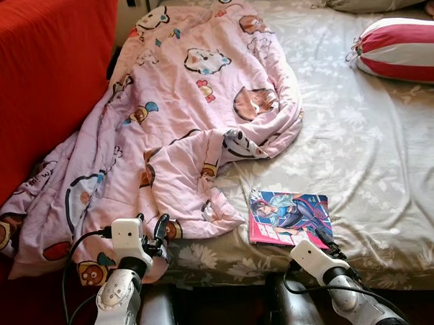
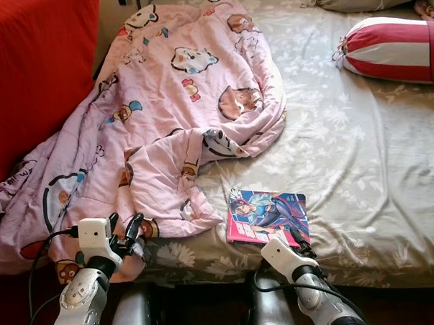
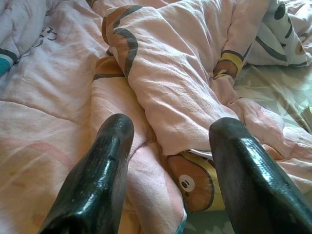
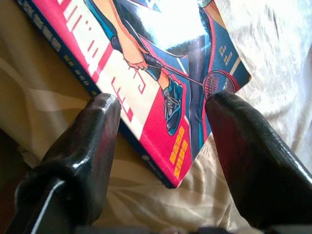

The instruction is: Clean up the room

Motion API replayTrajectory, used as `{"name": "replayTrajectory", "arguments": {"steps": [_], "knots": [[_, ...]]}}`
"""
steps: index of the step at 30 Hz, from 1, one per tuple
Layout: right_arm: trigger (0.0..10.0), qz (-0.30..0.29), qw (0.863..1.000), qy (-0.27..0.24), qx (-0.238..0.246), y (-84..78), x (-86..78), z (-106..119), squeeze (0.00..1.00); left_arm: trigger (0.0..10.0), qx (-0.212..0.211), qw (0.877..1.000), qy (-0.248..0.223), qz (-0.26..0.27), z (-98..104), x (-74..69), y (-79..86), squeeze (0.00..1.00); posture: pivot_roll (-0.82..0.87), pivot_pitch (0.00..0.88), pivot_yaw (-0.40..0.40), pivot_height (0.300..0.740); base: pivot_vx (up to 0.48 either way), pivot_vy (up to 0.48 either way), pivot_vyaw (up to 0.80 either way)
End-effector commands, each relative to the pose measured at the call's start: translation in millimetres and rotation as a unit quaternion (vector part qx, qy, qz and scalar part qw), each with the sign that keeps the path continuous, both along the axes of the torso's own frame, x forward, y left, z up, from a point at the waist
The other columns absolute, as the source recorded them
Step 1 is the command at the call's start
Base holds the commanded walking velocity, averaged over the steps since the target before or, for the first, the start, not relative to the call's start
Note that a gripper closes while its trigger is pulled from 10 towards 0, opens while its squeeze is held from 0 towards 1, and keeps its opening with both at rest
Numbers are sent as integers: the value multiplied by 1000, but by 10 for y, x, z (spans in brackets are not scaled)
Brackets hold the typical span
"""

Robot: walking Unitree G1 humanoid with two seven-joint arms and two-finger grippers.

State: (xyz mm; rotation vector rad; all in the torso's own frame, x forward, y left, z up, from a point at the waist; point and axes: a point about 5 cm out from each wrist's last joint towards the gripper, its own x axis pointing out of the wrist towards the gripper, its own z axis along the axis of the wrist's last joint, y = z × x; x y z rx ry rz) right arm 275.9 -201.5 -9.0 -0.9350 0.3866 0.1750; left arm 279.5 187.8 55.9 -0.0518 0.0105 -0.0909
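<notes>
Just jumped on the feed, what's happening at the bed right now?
The robot stands at the bed's near edge. Its right gripper is open over a corner of the glossy red-and-blue comic book lying flat on the grey floral sheet, not gripping it. Its left gripper is open at the rumpled pink cartoon-print quilt, holding nothing.

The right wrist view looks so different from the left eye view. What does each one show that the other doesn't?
Right wrist alone: a close-up of the badminton racket drawn on the book cover, between the open right gripper fingers. Left eye alone: the pink blanket, striped cushion, red sofa and left gripper. Both share: the book lying on the grey floral sheet.
</notes>
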Motion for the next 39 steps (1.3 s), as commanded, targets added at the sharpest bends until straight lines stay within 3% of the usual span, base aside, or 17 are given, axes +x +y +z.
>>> {"name": "replayTrajectory", "arguments": {"steps": [1, 17, 21, 36, 37, 39], "knots": [[10000, -4, 1000, 19, -13, -70, -65, -56, 0, 10000, 6, 1000, 3, 2, 6, -41, 40, 0, 76, 284, -16, 595, 0, 0, 0], [10000, -1, 999, 9, -51, -171, -30, -7, 0, 10000, 15, 1000, 5, 14, 38, -155, 145, 0, 99, 341, 1, 595, 0, 0, 0], [10000, 42, 995, -16, -94, -126, 44, 64, 0, 10000, 15, 1000, 7, 19, 36, -184, 156, 0, 102, 353, 2, 595, 0, 0, 0], [10000, 33, 993, -35, -108, -211, 113, 154, 0, 10000, 14, 1000, 12, 22, 41, -189, 147, 0, 100, 353, 0, 595, 0, 0, 0], [824, 31, 994, -30, -103, -214, 105, 144, 0, 10000, 14, 1000, 13, 21, 39, -189, 145, 0, 99, 350, -1, 595, 0, 0, 0], [824, 29, 994, -28, -100, -216, 100, 139, 0, 10000, 14, 1000, 14, 21, 37, -189, 144, 0, 100, 349, -2, 595, 0, 0, 0]]}}
